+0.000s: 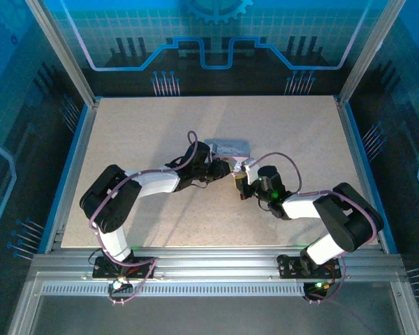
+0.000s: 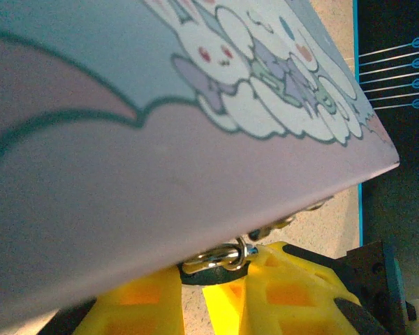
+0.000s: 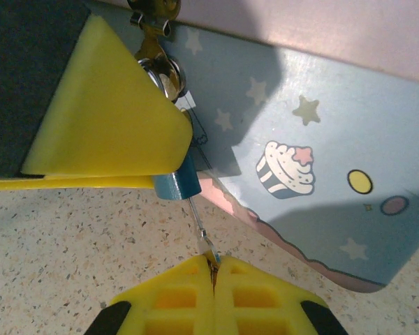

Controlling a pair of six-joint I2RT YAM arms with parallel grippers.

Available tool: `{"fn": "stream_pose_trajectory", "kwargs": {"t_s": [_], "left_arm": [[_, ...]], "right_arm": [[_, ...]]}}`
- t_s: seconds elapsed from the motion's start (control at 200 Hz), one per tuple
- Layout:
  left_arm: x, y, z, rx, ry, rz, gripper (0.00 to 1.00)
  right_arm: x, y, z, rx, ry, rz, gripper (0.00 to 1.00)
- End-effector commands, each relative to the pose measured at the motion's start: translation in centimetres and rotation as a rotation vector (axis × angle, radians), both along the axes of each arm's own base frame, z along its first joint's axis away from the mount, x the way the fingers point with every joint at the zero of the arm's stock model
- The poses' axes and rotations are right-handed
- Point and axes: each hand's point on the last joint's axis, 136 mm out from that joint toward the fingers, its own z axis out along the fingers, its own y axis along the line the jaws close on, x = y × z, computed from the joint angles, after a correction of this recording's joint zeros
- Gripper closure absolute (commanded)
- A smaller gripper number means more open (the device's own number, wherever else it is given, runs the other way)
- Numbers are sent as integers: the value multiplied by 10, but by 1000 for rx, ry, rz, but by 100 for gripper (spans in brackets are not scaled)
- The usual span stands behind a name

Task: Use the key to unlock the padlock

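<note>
Near the middle of the speckled desk point(image 1: 160, 125) lies a pale lavender case point(image 1: 227, 147), and both arms reach in to meet at its near edge. Up close its faces are printed with cartoons (white bunnies on one, a cupcake, stars and dots on the other).

The padlock point(image 3: 162, 73) has a small blue body and a silvery shackle, hanging from a brass-coloured fitting on the case's edge. The left pincer point(image 2: 213, 269) stands narrow, its yellow fingers point(image 2: 286, 293) close on either side of the padlock and holding it at their tips, with a slim strip of desk showing in the gap below. From the right wrist, one of those fingers lies flat against the lock's body.

The padlock's blue body shows just under that finger's tip, close against the case's lower edge. The key, a thin metal strand, runs from it down into the right pincer point(image 3: 213, 264). That pincer's two yellow fingertips are pressed together on the end of the strand, so it grips the key by this end. The key's other end is in view at the bottom of the padlock's body.
</note>
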Motion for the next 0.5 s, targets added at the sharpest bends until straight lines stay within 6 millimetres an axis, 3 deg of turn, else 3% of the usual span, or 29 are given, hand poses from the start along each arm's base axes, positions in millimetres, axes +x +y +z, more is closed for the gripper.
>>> {"fn": "stream_pose_trajectory", "kwargs": {"t_s": [0.0,0.495], "left_arm": [[6,-9,29,-54,-56,-7,92],[5,-9,30,-64,-48,1,92]], "right_arm": [[-2,8,7,34,-19,18,100],[-3,8,12,61,-32,6,100]]}}
